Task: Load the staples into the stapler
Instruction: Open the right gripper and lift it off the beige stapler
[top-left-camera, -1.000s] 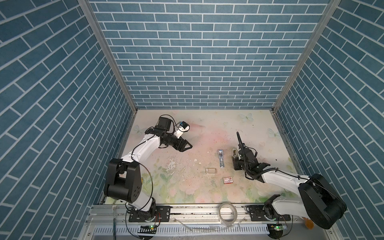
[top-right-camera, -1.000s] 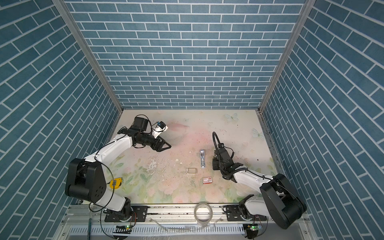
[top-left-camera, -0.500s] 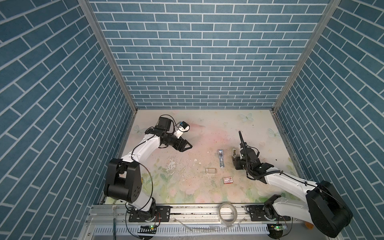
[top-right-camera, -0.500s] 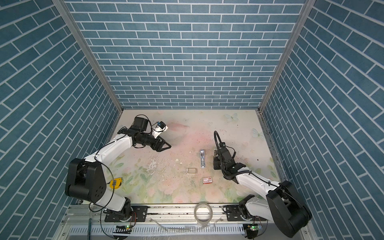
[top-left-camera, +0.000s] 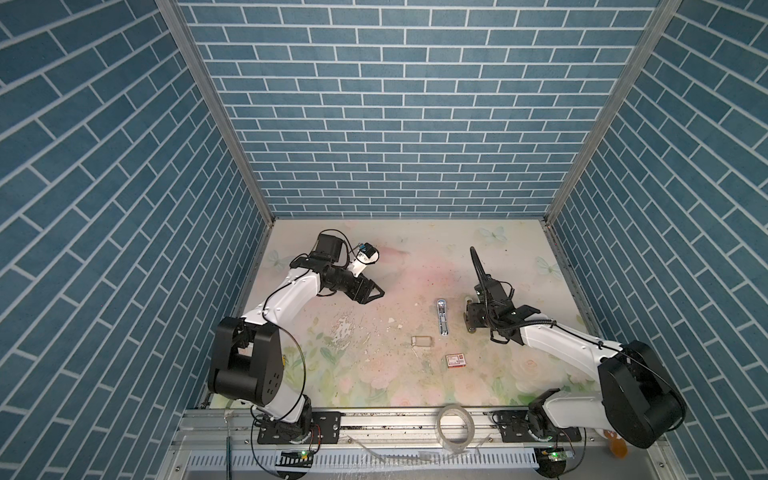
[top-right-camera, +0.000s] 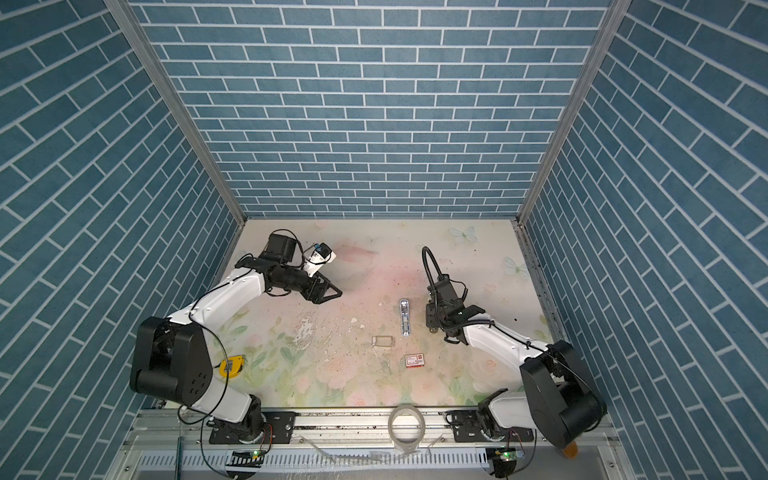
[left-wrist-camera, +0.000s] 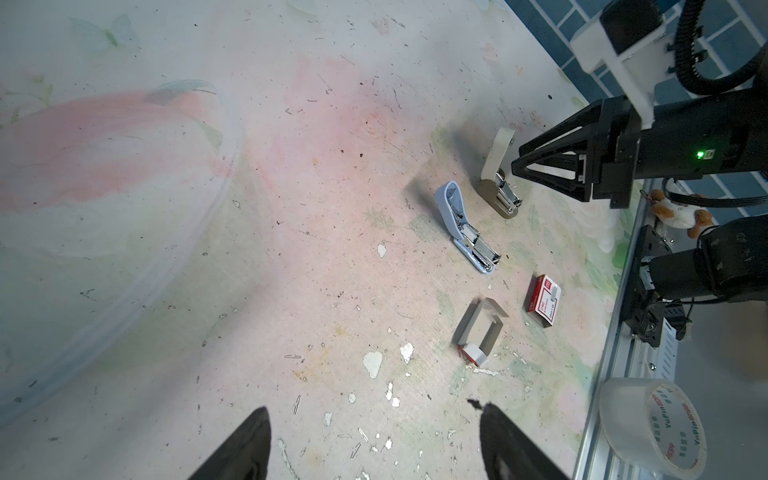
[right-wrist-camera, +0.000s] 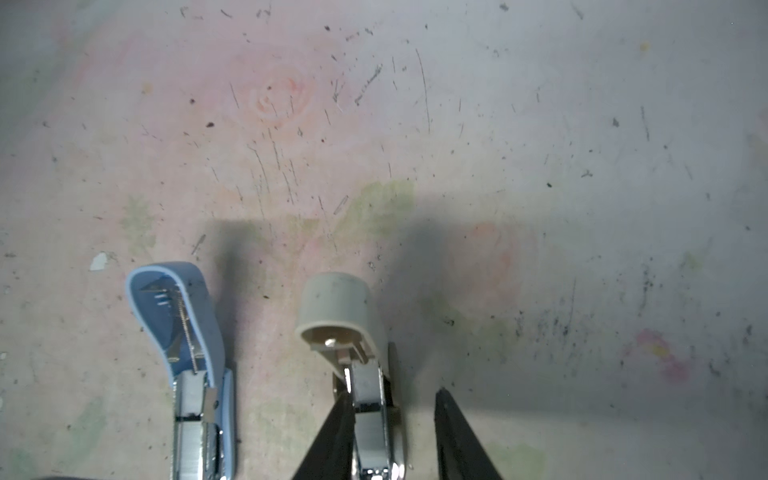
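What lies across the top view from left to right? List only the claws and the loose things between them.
left claw → empty cardboard sleeve → blue stapler → red-and-white box → right claw.

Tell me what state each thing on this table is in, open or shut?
Blue stapler: open, lid swung up.
Beige stapler: open, lid standing upright.
Red-and-white staple box: looks shut, lying flat.
Cardboard sleeve: looks empty, lying flat.
Left gripper: open, holding nothing.
Right gripper: open, held above the beige stapler.
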